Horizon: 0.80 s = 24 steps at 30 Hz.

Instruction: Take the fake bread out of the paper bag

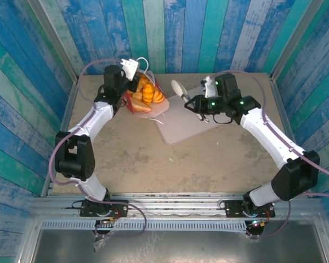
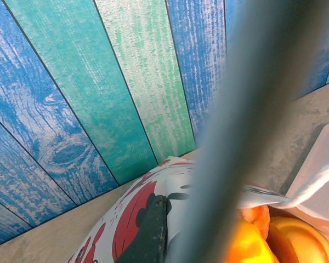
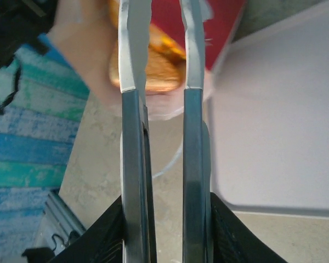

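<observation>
The left gripper [image 1: 134, 76] was pinched shut on the bag's [image 2: 115, 224] wall, holding it tipped over the bench [image 1: 153, 164], with bread [image 1: 146, 94] in its mouth. The right gripper [image 3: 160, 55], narrowly open around a pair of tongs, should widen, approach low and take one piece.

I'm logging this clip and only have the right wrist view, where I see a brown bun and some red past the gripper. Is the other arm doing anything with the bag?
Observer: Yes. The left gripper is shut on the paper bag at its far end, by the back wall.
Operator: How much bread is inside it?
Observer: Several pieces of fake bread, orange and brown, sit bunched in the bag's open mouth, next to the corner of the pale tray.
</observation>
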### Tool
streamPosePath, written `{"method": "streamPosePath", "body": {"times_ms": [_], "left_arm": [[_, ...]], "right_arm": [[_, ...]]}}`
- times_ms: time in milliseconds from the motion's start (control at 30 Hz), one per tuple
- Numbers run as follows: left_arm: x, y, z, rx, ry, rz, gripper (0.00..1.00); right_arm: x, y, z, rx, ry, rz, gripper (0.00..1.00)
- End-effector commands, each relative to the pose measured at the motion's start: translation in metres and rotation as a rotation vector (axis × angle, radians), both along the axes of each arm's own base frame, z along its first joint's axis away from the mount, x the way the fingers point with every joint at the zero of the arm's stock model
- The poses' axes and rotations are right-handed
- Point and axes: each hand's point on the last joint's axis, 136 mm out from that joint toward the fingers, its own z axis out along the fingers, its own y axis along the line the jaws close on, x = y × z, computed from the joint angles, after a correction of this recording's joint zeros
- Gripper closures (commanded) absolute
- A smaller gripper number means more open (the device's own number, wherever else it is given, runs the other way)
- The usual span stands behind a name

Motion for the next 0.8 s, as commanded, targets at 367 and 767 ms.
{"method": "streamPosePath", "body": {"times_ms": [367,767], "left_arm": [[-0.009,-0.004,0.066,-0.032,-0.108,-0.035,1.0],[-0.01,-0.009,0.059,-0.011,-0.097,-0.068,1.0]], "right_arm": [[-0.034,0.063,-0.001,-0.276,-0.147,0.325,0.72],[-0.005,0.079,-0.029,-0.506,-0.226,0.411,0.67]]}}
